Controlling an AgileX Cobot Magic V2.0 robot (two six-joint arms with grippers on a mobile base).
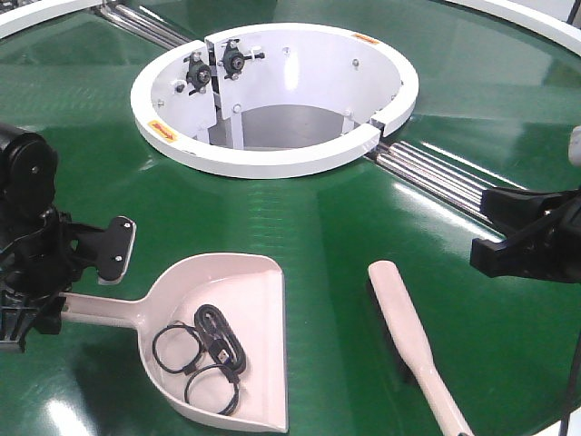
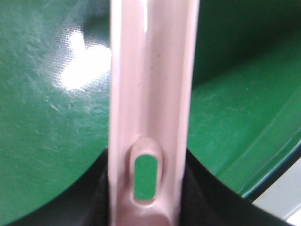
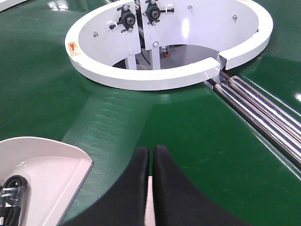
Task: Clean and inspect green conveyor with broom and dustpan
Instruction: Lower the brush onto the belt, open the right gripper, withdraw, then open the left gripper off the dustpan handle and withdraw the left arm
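Pinching the dustpan (image 1: 247, 283) handle, the left hand (image 1: 98, 283); right hand (image 3: 149, 157) pressed together near the broom (image 1: 405, 316).

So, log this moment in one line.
left jaws: on dustpan handle | right jaws: shut | broom: on belt | cable: in dustpan

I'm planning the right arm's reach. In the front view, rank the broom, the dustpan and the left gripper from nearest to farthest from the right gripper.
1. broom: on the green conveyor, just left of the right gripper and nearer the camera.
2. dustpan: further left, with a black cable inside.
3. left gripper: far left, at the dustpan's handle.
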